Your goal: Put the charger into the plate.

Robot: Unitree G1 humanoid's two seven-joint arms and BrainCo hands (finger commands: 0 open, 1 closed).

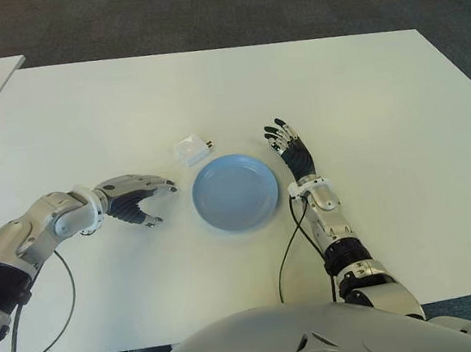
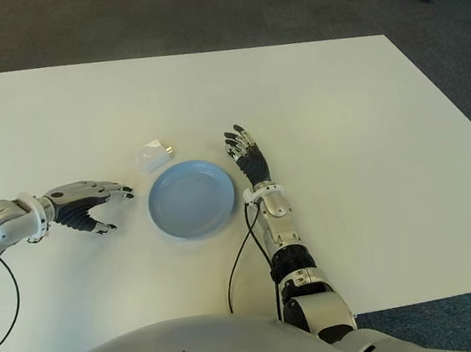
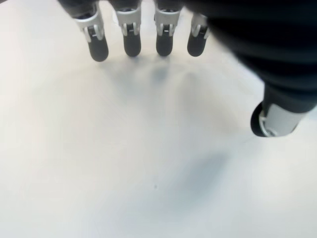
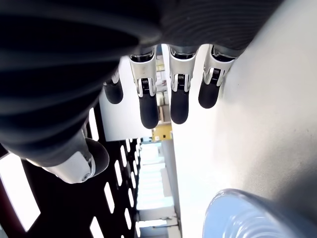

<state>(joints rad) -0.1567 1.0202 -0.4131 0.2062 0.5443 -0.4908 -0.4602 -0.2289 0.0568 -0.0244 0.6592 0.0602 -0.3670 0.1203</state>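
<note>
two hands are seen empty. the left hand is held low over the worktop, left of the plate, fingers spread and slightly curled. the charger lies just beyond the plate's far-left rim; it is best reached forward and pinched across its sides. the right hand is seen right of the plate, fingers extended.

A small white charger lies on the white bench just beyond the round blue plate, between both spread, empty hands.
</note>
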